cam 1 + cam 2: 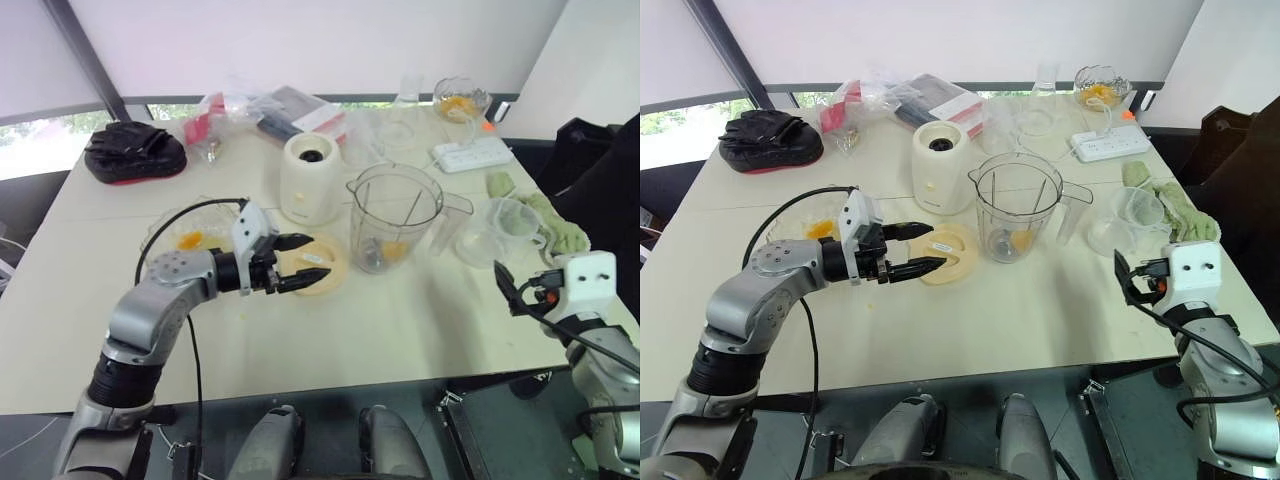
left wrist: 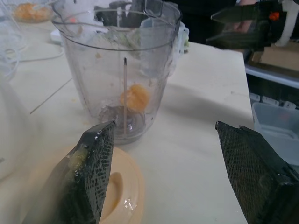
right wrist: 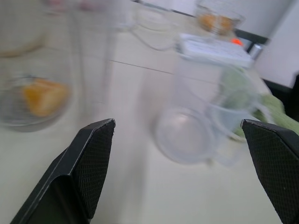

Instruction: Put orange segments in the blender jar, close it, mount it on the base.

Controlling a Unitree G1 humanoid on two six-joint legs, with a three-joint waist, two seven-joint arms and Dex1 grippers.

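Blender jar (image 1: 392,215), clear plastic and uncapped, stands just beside the cream base (image 1: 311,178), one orange segment (image 2: 134,97) inside. Your left gripper (image 1: 320,255) gapes over the round cream lid (image 1: 335,268); your right gripper (image 1: 508,288) hangs released.

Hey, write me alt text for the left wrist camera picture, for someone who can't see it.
The open left hand points at a clear blender jar holding an orange segment at its bottom. A cream lid lies flat on the table just under the hand. The right hand, also open, shows beyond the jar.
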